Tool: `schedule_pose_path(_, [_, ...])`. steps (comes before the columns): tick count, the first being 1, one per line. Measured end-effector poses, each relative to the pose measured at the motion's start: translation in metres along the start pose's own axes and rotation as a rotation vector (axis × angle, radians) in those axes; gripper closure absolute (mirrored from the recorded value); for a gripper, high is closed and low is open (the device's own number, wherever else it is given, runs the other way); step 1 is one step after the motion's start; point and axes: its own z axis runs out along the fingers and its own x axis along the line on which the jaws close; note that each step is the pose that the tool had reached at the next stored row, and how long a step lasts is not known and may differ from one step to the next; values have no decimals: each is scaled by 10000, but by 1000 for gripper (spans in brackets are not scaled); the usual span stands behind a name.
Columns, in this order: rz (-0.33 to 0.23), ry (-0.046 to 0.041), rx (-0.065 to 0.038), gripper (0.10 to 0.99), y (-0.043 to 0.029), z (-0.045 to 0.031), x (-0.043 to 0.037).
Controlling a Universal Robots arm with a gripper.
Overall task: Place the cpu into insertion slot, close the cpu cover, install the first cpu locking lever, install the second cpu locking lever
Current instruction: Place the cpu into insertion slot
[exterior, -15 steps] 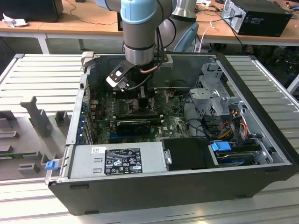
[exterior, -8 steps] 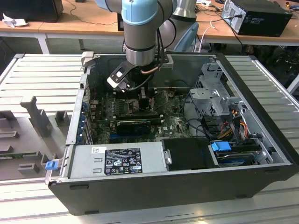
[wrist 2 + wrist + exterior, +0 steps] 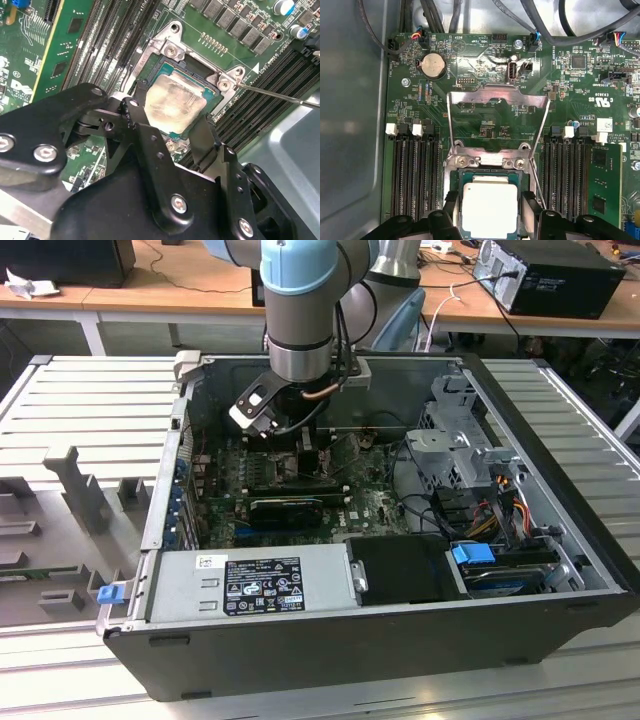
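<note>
Cpu point(image 3: 487, 207) lay flat inside the insertion slot point(image 3: 490, 171), its pale silvery-tan face up and its green edge ringed by the socket's dark frame; in the second wrist view the cpu point(image 3: 172, 102) looked level in the insertion slot point(image 3: 197, 67). The claw point(image 3: 489, 199) stood directly over it, open wider than the chip. Its two black fingers point(image 3: 142, 117) stood on two opposite sides of the cpu, but it did not yet have hold of the chip in the socket.

The cpu cover point(image 3: 497, 95) was swung open, away from the socket on its hinge. It was a dull-metal frame, and the green motherboard point(image 3: 495, 125) showed through its window. A wire lever point(image 3: 280, 95) stuck out free beside the socket, not latched down. Banks of long black memory slots point(image 3: 415, 175) ran on both sides of the socket, and a round coin battery point(image 3: 433, 65) sat on the board beyond the cover.

In the exterior view the arm reached down into an open computer case point(image 3: 400, 640), with the claw point(image 3: 300, 440) low over the board. A grey power supply point(image 3: 250, 585) filled the near side of the case. The case rested on a ribbed grey surface point(image 3: 90, 400).
</note>
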Motion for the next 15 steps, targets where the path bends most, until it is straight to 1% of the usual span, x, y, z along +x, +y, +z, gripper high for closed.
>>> schedule_pose_path(2, [1, 11, 2, 478, 1, -17, 0])
schedule_pose_path(3, [1, 13, 0, 478, 3, -46, 1])
schedule_pose_path(4, [2, 13, 1, 478, 5, -90, 2])
schedule_pose_path(5, [3, 11, 1, 561, 8, -129, 3])
schedule_pose_path(6, [4, 9, 1, 682, 10, -150, 3])
schedule_pose_path(11, [2, -3, 3, 980, 14, -204, 4])
schedule_pose_path(15, [7, -17, 4, 980, 16, -248, 5])
